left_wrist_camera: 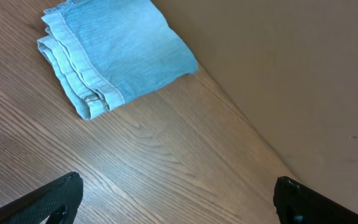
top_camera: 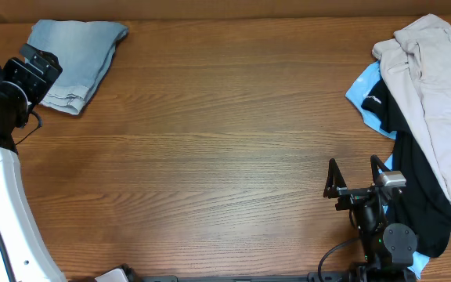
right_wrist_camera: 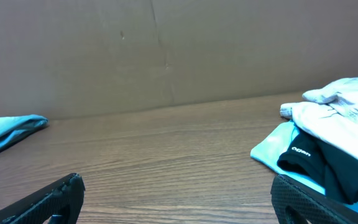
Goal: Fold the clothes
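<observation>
The light-blue denim shorts [top_camera: 75,56] lie folded in a compact stack at the table's far left corner. They also show in the left wrist view [left_wrist_camera: 114,53] and at the left edge of the right wrist view [right_wrist_camera: 8,134]. My left gripper [left_wrist_camera: 178,198] is open and empty, above bare wood just short of the shorts; in the overhead view it sits at the left edge [top_camera: 31,72]. My right gripper [right_wrist_camera: 178,196] is open and empty near the front right [top_camera: 356,174], far from the shorts.
A pile of other clothes lies at the right: beige trousers [top_camera: 437,86] on top of a black shirt [top_camera: 413,176] and a sky-blue shirt [top_camera: 365,94]. A brown wall [right_wrist_camera: 166,50] backs the table's far edge.
</observation>
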Tool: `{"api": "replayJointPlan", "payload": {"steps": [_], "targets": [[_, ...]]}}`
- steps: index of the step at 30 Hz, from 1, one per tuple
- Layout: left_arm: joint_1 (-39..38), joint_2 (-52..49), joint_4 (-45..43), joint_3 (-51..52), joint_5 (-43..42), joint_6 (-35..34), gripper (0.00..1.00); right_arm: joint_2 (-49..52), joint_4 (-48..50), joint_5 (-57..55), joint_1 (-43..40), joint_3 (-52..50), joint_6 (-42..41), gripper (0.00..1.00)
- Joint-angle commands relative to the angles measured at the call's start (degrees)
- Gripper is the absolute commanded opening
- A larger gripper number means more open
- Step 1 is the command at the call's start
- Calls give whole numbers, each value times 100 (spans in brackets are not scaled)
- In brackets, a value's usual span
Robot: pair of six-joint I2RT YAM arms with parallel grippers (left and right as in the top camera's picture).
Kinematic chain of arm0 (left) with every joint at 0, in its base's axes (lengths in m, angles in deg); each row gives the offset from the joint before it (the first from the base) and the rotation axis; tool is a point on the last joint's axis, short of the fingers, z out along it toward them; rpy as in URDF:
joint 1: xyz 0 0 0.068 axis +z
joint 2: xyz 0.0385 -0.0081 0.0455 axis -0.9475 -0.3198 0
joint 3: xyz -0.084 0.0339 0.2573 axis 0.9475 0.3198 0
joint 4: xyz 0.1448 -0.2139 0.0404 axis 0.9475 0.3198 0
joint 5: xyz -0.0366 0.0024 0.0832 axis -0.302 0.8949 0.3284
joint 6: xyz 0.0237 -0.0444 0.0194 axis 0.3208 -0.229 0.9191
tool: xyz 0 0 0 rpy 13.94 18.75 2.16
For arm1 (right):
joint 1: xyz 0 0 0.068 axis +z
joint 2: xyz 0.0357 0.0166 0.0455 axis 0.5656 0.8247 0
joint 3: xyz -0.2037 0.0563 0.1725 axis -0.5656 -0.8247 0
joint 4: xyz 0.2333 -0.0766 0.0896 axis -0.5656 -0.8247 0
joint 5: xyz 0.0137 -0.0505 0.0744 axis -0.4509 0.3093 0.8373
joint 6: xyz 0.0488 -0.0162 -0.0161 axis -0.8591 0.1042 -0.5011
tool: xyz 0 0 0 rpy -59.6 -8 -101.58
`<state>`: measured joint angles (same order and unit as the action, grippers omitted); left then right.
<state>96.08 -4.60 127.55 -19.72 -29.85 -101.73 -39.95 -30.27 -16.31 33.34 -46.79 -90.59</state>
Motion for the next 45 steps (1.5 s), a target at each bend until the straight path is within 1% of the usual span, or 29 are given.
{"api": "replayJointPlan", "payload": {"steps": [1,25,31,34,36,37,41,43,45], "targets": [[0,-33,-9,26,17,111,100,-68,24,35,-26,-61,-13,100],[0,-33,-9,26,17,111,100,-68,24,35,-26,-61,-15,100],[-2,-28,177,28,66,114,100,-68,24,35,-26,-61,-13,100],[-140,101,120,190,162,109,100,-68,24,35,-26,-61,-15,100],[-468,291,-188,560,511,107,100,-68,24,35,-26,-61,-13,100],[-658,417,-479,824,708,111,100,-68,24,35,-26,-61,-15,100],[-1567,1143,-2026,2354,1534,114,100,-68,24,33,-26,-61,-15,100],[-1906,1530,-2806,3163,1733,120,100,-68,24,33,-26,-61,-15,100],[-2149,1943,-3550,4022,1755,223,100,-68,24,35,-26,-61,-13,100]]}}
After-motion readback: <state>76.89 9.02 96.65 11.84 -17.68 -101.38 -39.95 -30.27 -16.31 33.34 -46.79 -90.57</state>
